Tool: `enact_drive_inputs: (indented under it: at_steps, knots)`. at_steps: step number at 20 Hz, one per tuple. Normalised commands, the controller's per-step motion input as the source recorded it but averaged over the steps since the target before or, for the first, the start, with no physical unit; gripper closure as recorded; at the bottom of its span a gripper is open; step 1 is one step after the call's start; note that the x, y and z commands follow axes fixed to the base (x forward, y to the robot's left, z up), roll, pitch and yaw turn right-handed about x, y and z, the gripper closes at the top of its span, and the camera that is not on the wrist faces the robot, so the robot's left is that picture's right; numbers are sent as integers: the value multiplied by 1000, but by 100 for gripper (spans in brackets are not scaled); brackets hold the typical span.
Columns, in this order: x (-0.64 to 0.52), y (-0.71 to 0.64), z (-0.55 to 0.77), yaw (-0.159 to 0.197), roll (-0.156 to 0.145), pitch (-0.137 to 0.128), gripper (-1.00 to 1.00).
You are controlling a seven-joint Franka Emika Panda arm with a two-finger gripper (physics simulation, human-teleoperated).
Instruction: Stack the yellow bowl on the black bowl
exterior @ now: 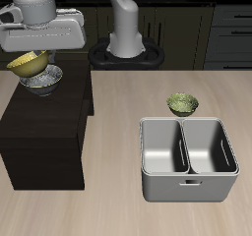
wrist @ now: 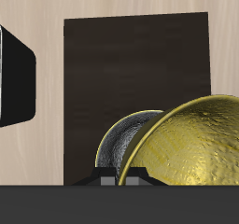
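The yellow bowl [exterior: 28, 63] hangs tilted in my gripper [exterior: 35, 51], which is shut on its rim. It is just above and slightly to one side of the black bowl [exterior: 43, 80], which sits on top of a dark wooden cabinet [exterior: 44, 122]. In the wrist view the yellow bowl [wrist: 198, 146] overlaps the rim of the black bowl [wrist: 124, 149], whose silvery speckled inside shows. I cannot tell whether the two bowls touch.
A greener olive bowl [exterior: 182, 104] sits on the table behind a grey double bin [exterior: 187, 159]. The robot's base [exterior: 126, 45] stands at the table's back. The bin's shaded side shows beside the cabinet top [wrist: 140, 69] in the wrist view.
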Motion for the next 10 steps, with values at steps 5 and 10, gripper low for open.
enact_drive_inputs:
  at_steps: [5, 10]
  knots:
    - [-57, 31, -244, -1, 9, 34, 100]
    - [-7, -71, -152, -2, -23, 26, 100]
